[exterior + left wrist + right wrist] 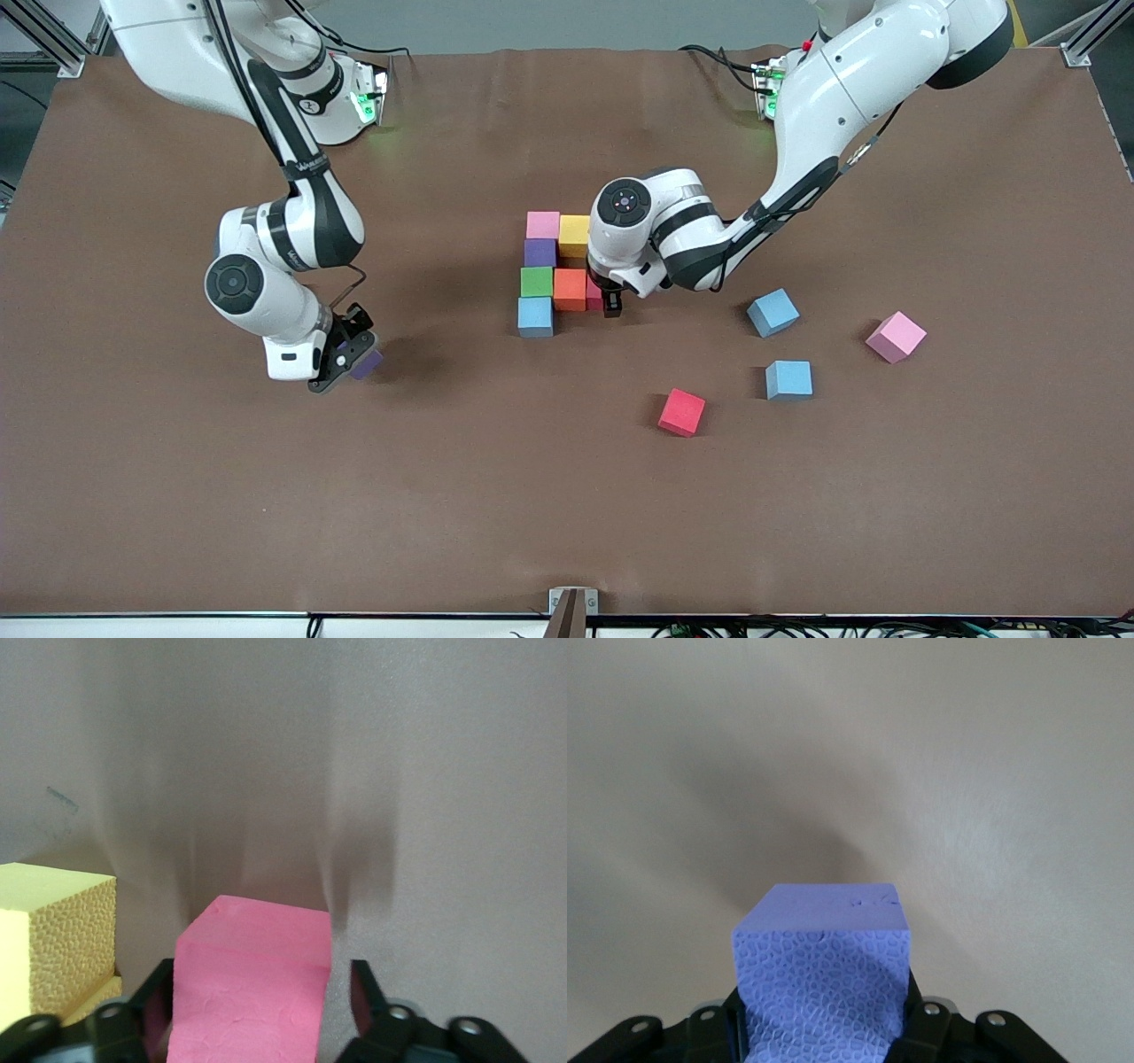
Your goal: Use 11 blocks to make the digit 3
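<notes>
Blocks: pink one (252,983) sits between the left gripper's (257,1010) spread fingers; right fingers (926,1019) pinch a purple one (824,979)

Left tool (611,306) hemmed by orange block (570,289).

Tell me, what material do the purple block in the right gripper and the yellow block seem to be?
Purple block: probably foam, matte; its side shows a fine cell pattern. Yellow block: likely the same foam, with a pebbled, dull side face.
</notes>
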Controlling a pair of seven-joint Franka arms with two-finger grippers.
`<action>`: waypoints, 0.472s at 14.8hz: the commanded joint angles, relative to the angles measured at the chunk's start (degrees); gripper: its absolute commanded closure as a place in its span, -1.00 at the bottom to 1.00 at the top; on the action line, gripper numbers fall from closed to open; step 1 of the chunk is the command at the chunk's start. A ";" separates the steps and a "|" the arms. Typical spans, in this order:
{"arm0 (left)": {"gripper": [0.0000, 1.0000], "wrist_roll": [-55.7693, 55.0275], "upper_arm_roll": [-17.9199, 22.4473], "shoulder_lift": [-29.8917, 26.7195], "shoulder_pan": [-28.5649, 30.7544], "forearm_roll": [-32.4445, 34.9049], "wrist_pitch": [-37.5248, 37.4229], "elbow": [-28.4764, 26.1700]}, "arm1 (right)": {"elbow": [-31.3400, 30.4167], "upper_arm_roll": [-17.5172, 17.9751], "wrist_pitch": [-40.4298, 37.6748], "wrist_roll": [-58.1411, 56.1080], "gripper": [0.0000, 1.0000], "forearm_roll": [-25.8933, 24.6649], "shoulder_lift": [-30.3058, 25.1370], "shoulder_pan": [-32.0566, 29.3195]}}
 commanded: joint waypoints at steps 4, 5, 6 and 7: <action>-1.00 -16.53 -1.33 -2.26 0.16 3.19 -3.00 0.96 | 15.62 -0.03 -4.17 28.60 0.51 0.47 10.60 8.08; -1.00 -15.74 -2.03 -2.43 0.25 3.10 -5.11 1.76 | 18.08 -0.12 -4.17 33.97 0.51 1.35 12.97 9.48; -1.00 -15.12 -3.34 -2.44 0.94 3.10 -7.13 2.55 | 20.02 -0.12 -4.17 37.94 0.51 1.79 14.74 10.72; -1.00 -14.07 -5.36 -2.35 3.30 2.58 -8.37 2.99 | 21.26 -0.12 -4.43 41.63 0.51 2.32 15.88 11.95</action>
